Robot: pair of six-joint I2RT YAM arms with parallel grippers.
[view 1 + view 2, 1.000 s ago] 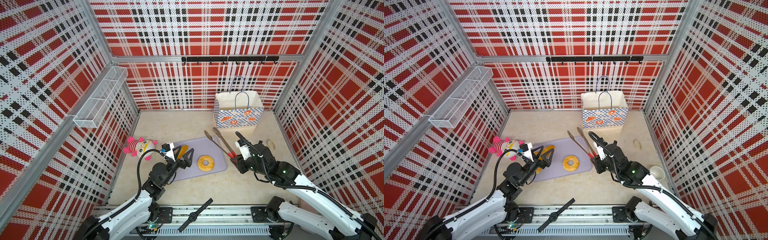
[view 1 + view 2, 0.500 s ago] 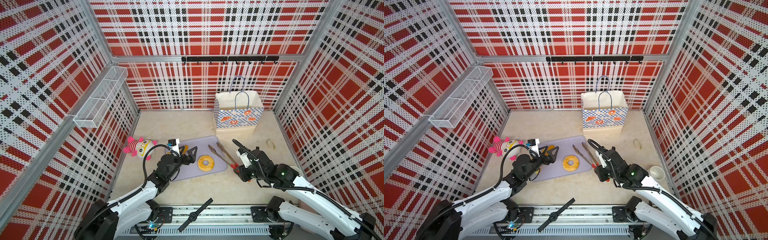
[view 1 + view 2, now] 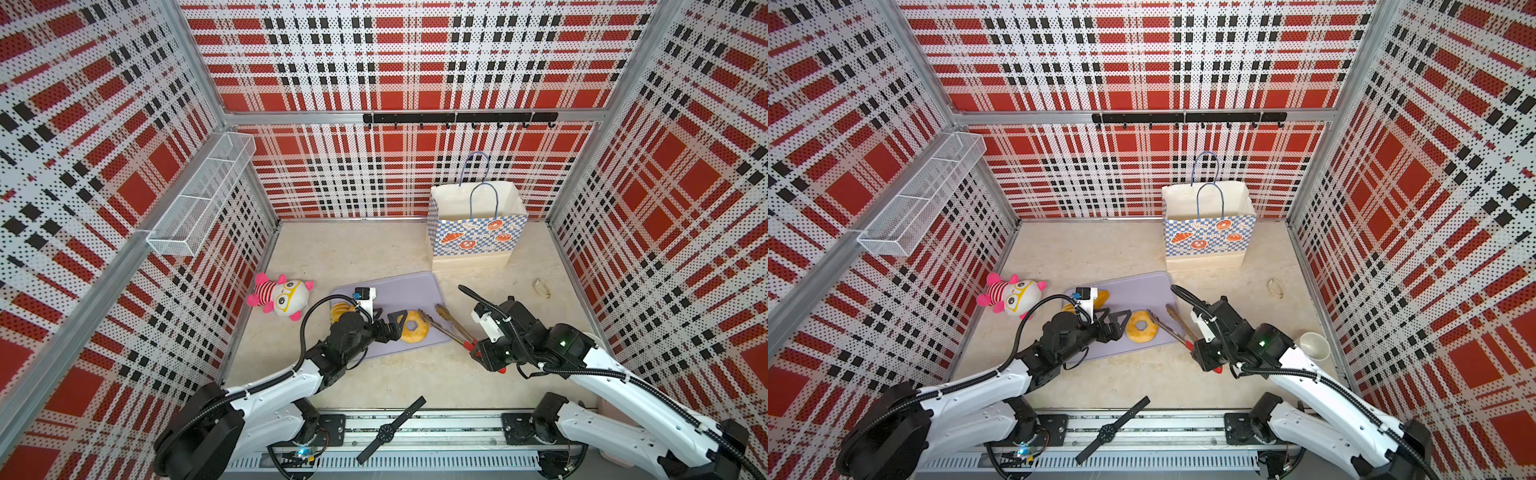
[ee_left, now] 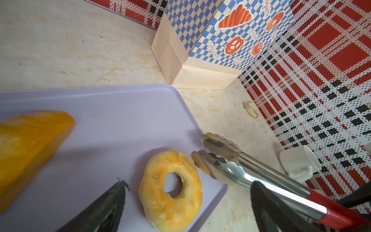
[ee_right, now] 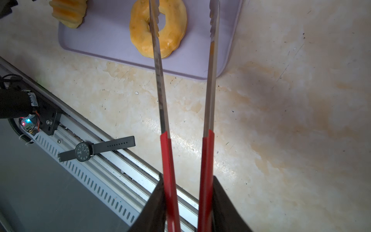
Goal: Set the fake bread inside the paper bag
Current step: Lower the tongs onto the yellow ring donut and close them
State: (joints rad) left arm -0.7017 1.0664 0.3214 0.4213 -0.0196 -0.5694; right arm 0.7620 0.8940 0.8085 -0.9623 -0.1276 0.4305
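Note:
A golden ring doughnut (image 3: 413, 326) (image 3: 1142, 326) lies on the lilac tray (image 3: 399, 286), and a ridged loaf (image 3: 340, 309) (image 4: 30, 144) lies further left, partly hidden by my left arm. My left gripper (image 3: 395, 322) (image 4: 188, 184) is open, above the tray, and the doughnut (image 4: 170, 190) lies below and just ahead of its fingers. My right gripper (image 3: 478, 351) (image 5: 187, 178) is shut on the red handles of metal tongs (image 3: 449, 324) (image 5: 160, 80). The open tong tips straddle the doughnut's (image 5: 158, 26) right side. The paper bag (image 3: 476, 232) (image 3: 1208, 237) stands upright at the back right, mouth open.
A pink-striped plush doll (image 3: 278, 295) lies left of the tray. A black wristwatch (image 3: 388, 432) rests on the front rail. A white cup (image 3: 1314, 345) lies beside my right arm, and a small pale clip (image 3: 541, 287) near the right wall. A wire basket (image 3: 199, 203) hangs on the left wall.
My left gripper has moved right across the tray, from the loaf to the doughnut. My right gripper has drawn back toward the front, bringing the tong tips down to the doughnut.

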